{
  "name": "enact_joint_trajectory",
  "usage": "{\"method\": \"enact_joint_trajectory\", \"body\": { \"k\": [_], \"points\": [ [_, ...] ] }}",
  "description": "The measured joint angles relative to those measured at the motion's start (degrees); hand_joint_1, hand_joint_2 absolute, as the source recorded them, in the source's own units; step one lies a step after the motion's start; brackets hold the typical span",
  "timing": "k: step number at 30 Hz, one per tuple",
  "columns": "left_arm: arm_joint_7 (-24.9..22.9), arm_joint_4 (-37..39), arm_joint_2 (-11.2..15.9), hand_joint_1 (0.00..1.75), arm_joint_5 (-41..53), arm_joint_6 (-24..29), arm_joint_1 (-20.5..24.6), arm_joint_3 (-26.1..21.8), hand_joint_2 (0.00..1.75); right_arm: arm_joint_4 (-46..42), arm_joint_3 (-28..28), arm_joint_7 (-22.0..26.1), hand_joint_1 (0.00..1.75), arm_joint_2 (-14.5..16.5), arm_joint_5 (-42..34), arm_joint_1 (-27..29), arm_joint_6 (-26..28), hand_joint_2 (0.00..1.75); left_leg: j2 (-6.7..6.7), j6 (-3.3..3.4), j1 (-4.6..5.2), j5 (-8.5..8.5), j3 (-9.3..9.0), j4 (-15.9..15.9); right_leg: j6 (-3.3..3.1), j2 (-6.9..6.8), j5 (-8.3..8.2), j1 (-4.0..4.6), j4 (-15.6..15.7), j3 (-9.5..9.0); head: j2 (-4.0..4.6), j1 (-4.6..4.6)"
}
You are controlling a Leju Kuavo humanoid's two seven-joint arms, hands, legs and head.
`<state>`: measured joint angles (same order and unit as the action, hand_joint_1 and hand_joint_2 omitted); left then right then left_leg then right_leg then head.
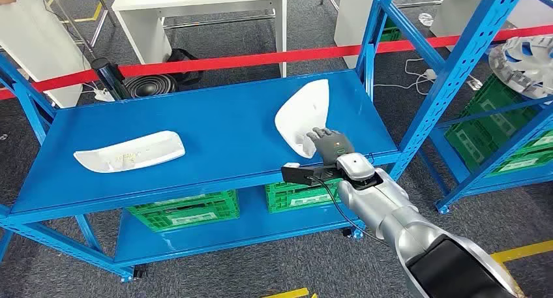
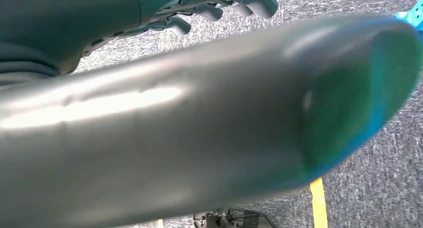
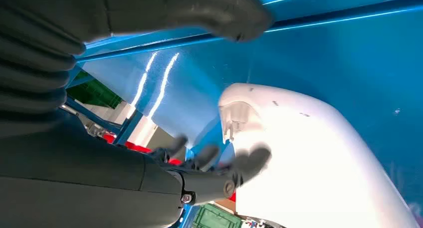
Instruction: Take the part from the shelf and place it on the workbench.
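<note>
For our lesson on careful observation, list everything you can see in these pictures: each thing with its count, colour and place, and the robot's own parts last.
White part: one, white, right side of the blue shelf top, at the right hand's fingers.
Second white part: one, white, left side of the shelf top.
Shelf: one, blue, in front of the robot.
Crates: at least four, in two stacks, green, lower level of that shelf.
Barrier tape: one, red, behind the shelf.
White tables: several, white, beyond the tape.
Neighbouring rack: one, blue, right, holding green crates and a whitish round part.
Floor: grey, with yellow lines.
Right hand: dark grey, on a silver arm, open at the white part.
Left hand: dark, above the floor.
</note>
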<state>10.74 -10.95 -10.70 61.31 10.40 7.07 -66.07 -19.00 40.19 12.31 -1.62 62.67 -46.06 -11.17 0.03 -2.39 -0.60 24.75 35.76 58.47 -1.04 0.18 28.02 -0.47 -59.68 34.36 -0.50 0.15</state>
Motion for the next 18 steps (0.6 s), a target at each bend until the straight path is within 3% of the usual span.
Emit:
{"method": "enact_joint_trajectory", "body": {
  "k": [7, 11, 18],
  "points": [
    [2.51, 0.0, 0.01, 0.0, -0.37, 1.06, 0.01, 0.0, 0.0, 0.08, 0.0, 0.46, 1.75, -0.38, -0.09, -0.15, 0.25, 1.75, 0.01, 0.0, 0.0, 0.0, -0.01, 0.0, 0.0, 0.0, 0.0, 0.0, 0.0, -0.01, 0.0, 0.01],
    [4.61, -0.04, 0.06, 0.0, -0.45, 3.2, 0.09, 0.0, 1.75, 0.08, 0.0, 0.53, 1.75, -0.39, -0.23, -0.83, 0.5, 1.75, 0.0, 0.01, -0.01, 0.01, -0.04, 0.0, 0.01, -0.02, 0.01, 0.01, 0.0, -0.06, 0.0, 0.0],
    [9.04, -0.2, 0.4, 0.0, 0.61, 7.13, 0.49, 0.12, 1.75, 0.08, 0.0, 0.85, 1.75, -0.39, -0.63, -1.23, 0.88, 1.75, -0.02, 0.03, 0.0, 0.0, -0.04, 0.03, 0.06, -0.07, -0.02, 0.01, 0.0, -0.1, 0.0, 0.0]
  ]
}}
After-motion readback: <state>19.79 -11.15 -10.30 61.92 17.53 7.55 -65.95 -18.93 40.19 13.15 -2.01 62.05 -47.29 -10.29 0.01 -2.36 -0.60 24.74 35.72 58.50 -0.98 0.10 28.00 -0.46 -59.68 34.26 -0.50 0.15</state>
